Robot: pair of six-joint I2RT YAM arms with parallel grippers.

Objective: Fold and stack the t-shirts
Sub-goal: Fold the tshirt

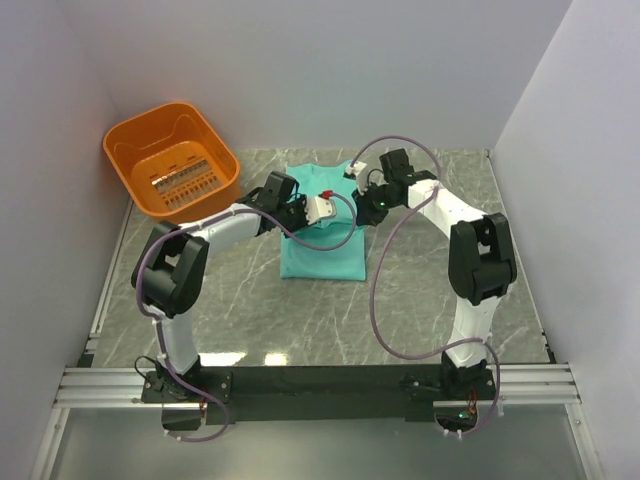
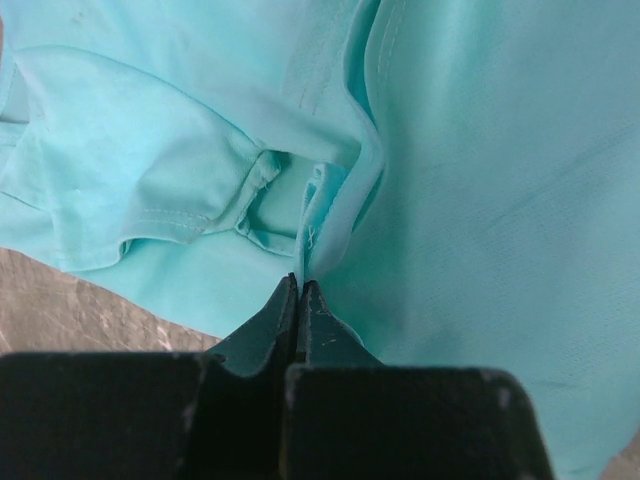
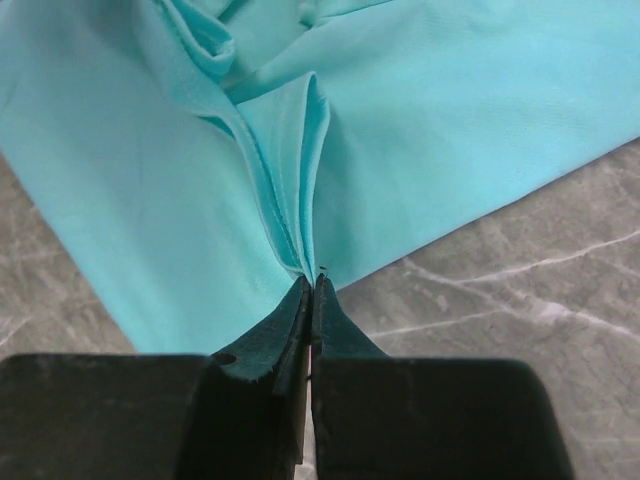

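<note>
Nearest the lens, the metal rail carried both arm bases at the near edge of the grey marbled table. At far left, an orange basket sat by the back corner, well apart from the cloth.

Moving right, the left arm reached inward over the table. The left gripper was low over the teal-green t-shirt. Its fingers were pressed together with no gap, and a raised ridge of the shirt's cloth was pinched at their tips, beside a rumpled sleeve hem.

The t-shirt lay in the middle of the table toward the back, gathered into a narrow panel between the two wrists.

Further right, the right gripper met the shirt's right edge just where cloth gave way to bare stone. Its jaws were likewise clamped tight on a fold of several layers, which rose from the tips. The right arm bent back toward its base at the right.
</note>
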